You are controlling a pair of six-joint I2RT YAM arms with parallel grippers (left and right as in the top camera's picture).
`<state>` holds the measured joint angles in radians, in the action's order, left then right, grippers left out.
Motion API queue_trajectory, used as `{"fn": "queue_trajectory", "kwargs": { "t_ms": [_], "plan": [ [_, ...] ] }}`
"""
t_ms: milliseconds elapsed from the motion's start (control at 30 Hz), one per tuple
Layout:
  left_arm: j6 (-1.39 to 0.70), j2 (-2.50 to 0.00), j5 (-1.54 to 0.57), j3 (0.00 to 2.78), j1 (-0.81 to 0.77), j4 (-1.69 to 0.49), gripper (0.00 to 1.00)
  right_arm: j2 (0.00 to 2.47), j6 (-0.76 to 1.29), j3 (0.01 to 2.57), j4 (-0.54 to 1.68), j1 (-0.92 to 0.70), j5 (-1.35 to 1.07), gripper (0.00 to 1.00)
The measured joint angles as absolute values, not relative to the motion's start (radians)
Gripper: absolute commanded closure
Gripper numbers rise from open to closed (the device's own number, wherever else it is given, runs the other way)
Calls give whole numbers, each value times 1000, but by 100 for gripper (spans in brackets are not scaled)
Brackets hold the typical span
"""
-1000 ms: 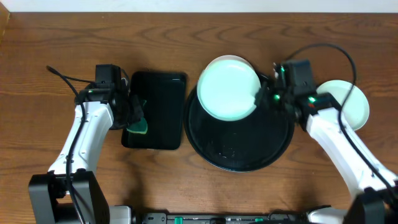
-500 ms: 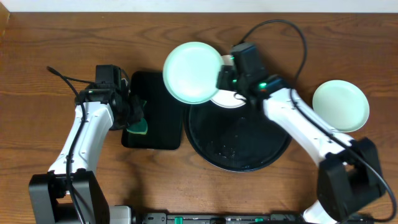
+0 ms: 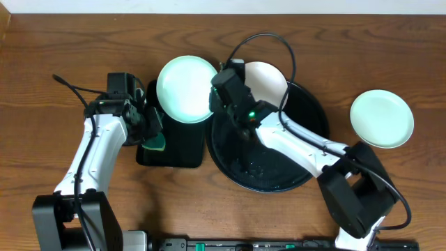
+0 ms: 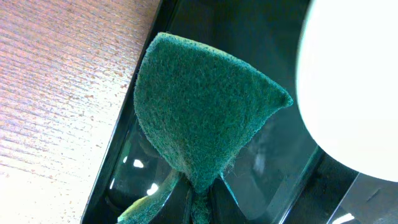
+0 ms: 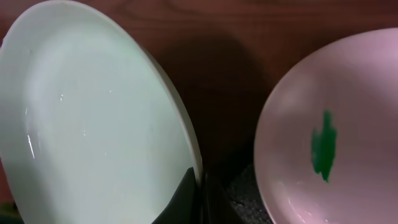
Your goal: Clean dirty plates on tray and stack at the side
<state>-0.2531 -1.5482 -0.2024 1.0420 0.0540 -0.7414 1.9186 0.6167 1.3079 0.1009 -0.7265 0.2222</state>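
My right gripper (image 3: 217, 97) is shut on the rim of a pale-mint plate (image 3: 185, 89) and holds it above the small rectangular black tray (image 3: 182, 150). In the right wrist view this plate (image 5: 93, 124) fills the left and the fingers (image 5: 186, 196) pinch its edge. A second plate (image 3: 268, 78) with a green smear (image 5: 324, 144) lies at the back of the round black tray (image 3: 279, 167). A third plate (image 3: 381, 118) lies on the table at the right. My left gripper (image 3: 148, 125) is shut on a green sponge (image 4: 199, 106) over the rectangular tray's left edge.
The wooden table (image 3: 56, 42) stretches to the left and front. The right arm's cable (image 3: 261, 42) loops over the round tray's back. The rectangular tray's left rim (image 4: 124, 143) runs beside the sponge.
My right gripper has carried the held plate left, from over the round tray to over the rectangular tray near the sponge. The smeared plate beneath is uncovered. The left arm has not moved.
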Motion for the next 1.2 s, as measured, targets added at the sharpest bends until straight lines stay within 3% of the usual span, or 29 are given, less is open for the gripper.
{"fn": "queue_trajectory", "kwargs": {
  "t_ms": [733,1200],
  "plan": [
    [-254,-1548,-176,1042,54,-744,93,1919,125,1308,-176,-794,505,99],
    [-254,-1548,-176,1042,54,-744,93,1919,-508,1311,-587,-910,682,99]
  ]
}}
